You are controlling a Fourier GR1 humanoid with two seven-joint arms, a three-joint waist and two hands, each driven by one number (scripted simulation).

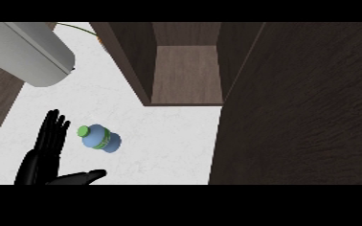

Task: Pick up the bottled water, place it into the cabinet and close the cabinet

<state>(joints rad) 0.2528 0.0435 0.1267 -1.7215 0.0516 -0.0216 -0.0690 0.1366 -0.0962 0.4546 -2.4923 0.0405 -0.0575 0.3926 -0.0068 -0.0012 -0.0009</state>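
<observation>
Down at the lower left, the left hand (44, 155) is up off the white counter (166, 131) with its fingers (52, 129) straight and held together, pointing away from the robot, and the thumb (81, 176) stuck out sideways to the right — a wide, flat spread, holding nothing. Just beside those fingers, to their right and not touching them, sits the bottled water (99, 138): a blue bottle with a green cap and a green label band, its cap end nearest the fingertips. It lies in the gap above the thumb, apart from it too.

Further out, beyond the bottle, the dark wooden cabinet (185, 62) stands open — you can look straight into its lighter inner floor between two dark side walls. Its door (290, 110) hangs wide, a big dark panel filling the right side of the view. Up in the top left corner a pale grey rounded body (35, 52) juts in over the counter. The right hand is nowhere in sight.
</observation>
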